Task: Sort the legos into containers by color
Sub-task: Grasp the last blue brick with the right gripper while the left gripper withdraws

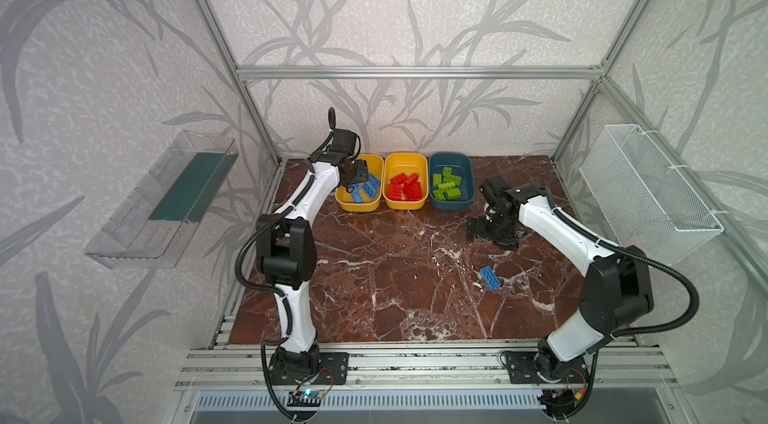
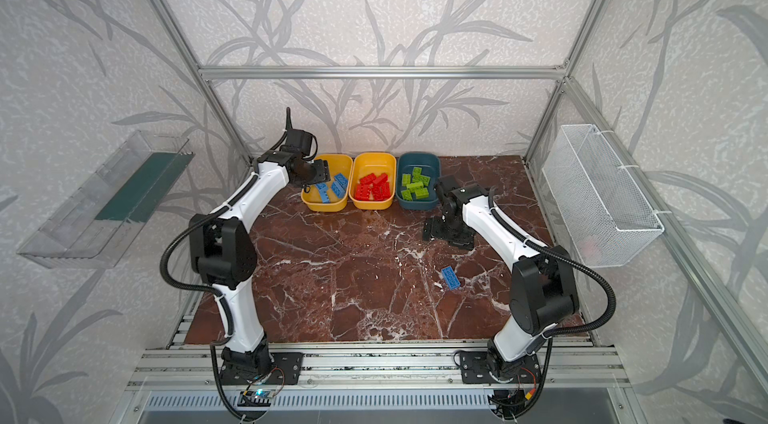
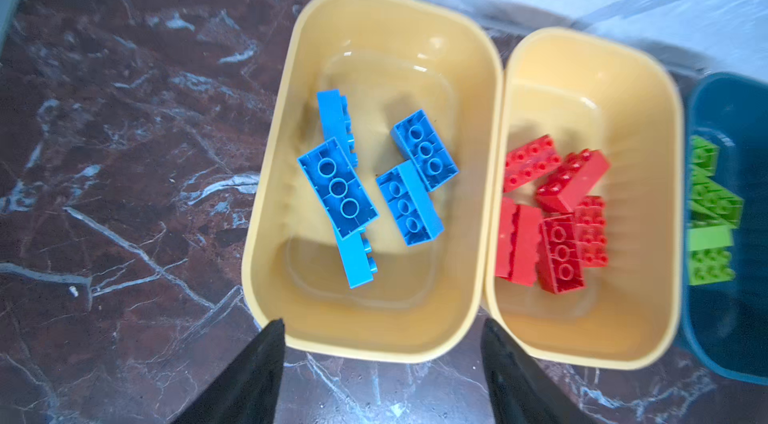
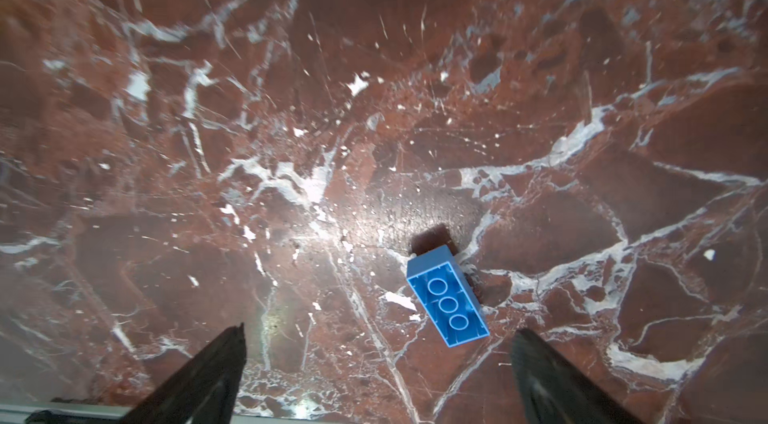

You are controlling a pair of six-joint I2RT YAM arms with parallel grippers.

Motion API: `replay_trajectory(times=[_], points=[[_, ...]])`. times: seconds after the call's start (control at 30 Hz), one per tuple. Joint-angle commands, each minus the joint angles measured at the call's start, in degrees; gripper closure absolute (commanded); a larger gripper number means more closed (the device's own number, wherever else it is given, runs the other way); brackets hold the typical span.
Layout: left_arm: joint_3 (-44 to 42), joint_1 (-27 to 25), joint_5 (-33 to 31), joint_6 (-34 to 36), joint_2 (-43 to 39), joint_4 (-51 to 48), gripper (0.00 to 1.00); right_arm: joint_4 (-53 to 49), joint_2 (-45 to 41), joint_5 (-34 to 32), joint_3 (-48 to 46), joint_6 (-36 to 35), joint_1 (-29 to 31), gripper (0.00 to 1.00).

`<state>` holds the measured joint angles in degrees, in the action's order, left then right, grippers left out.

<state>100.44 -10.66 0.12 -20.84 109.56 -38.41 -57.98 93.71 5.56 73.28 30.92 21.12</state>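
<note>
One blue brick (image 1: 490, 277) nearest, underside up, alone on the marble table (image 1: 395, 276). Beyond it, right gripper (image 4: 378, 338) spread wide (nothing between). Farther, left gripper (image 3: 383, 324) parted, empty, over left yellow tub (image 1: 359, 206) of blue bricks (image 3: 336, 189). Red bricks (image 1: 405, 187) in middle yellow tub (image 1: 405, 204), green bricks (image 1: 446, 187) in teal tub (image 1: 451, 204).

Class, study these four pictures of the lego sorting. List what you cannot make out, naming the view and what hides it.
The left yellow tub: in both top views the left gripper covers some of its blue legos, so no sure count.
The teal tub: the left wrist view's edge cuts it off; its green legos are blurred.
The white wire basket: in both top views the fine mesh hides any contents.
</note>
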Motion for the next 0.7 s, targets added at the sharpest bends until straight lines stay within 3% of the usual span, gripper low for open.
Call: replay_trajectory(times=[0.0,0.3,0.53,0.67], points=[[-7.2,-1.6,-0.1,-2.0,-6.1,2.9,0.26,1.3,-2.1,-1.3,-4.8,-1.7,0.3,0.00],[-27.9,-7.4,-4.2,-8.2,-24.9,8.0,0.24,7.5,-2.5,-2.2,-14.1,-3.4,0.3,0.00],[-34.3,-9.0,-6.4,-11.6,-32.9,6.2,0.24,10.4,0.1,-1.2,-16.1,-5.6,0.4,0.04],[-37.6,-9.0,-7.9,-12.6,-37.6,4.6,0.24,12.1,0.7,-0.1,-17.4,-6.6,0.5,0.15]])
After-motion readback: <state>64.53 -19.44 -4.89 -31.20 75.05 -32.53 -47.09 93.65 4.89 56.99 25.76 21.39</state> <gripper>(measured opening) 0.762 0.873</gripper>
